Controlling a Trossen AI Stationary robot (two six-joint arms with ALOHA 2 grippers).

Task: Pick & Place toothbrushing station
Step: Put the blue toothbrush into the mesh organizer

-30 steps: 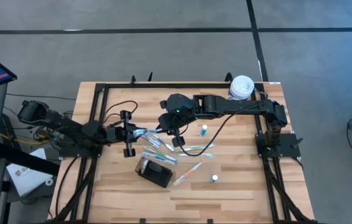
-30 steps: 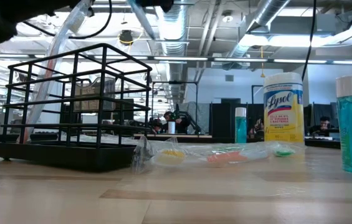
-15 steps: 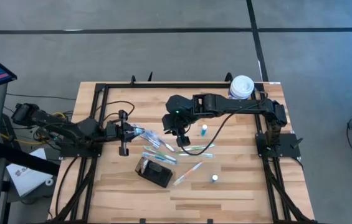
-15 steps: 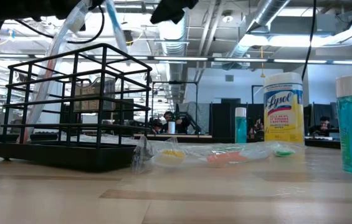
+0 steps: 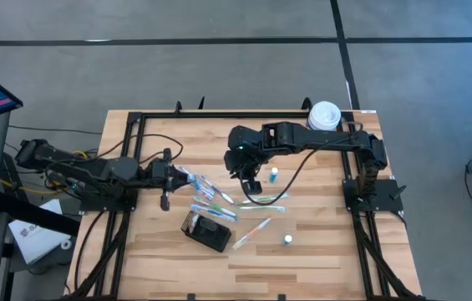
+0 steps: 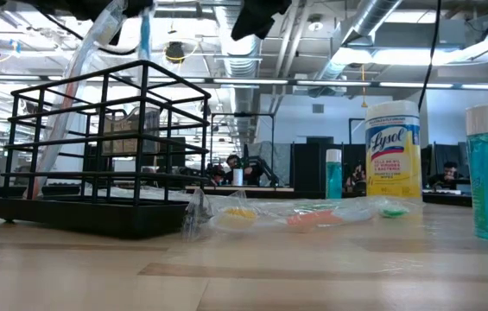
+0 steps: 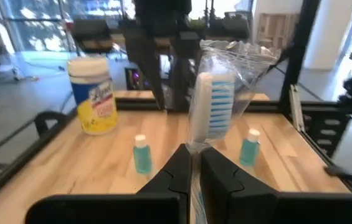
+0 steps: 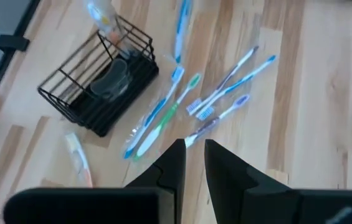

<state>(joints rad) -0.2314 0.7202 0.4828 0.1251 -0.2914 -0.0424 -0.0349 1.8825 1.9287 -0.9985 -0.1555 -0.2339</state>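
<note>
The toothbrushing station [image 5: 205,231], a black wire basket on a black base, stands near the table's front middle; it also shows in the low view [image 6: 97,147] and the right wrist view [image 8: 98,81]. My left gripper [image 5: 175,173] is left of the table's middle, behind the station, shut on a blue toothbrush in a clear wrapper [image 7: 213,102]. My right gripper [image 5: 250,181] hovers over the table's middle, right of the left gripper, part open and empty [image 8: 192,163]. My left gripper pinches the wrapped toothbrush between its two fingers at the handle just below the head [image 7: 194,149]. The fingers come level from the table's left and the brush stands upright across them. The head [image 7: 214,93] sticks up above the fingertips, lifted clear of the table.
Several loose toothbrushes, some wrapped, lie between the grippers and the station [image 5: 219,199] [image 5: 266,201]. Two small blue bottles [image 5: 274,174] [image 5: 287,240] stand at the right. A white-lidded, yellow-labelled canister [image 5: 325,117] stands at the far right corner. Black frame rails [image 5: 135,125] edge the table.
My left gripper has come down a little, carrying the wrapped toothbrush clear of the table. My right gripper has gone toward the table's right edge, away from the left gripper.
</note>
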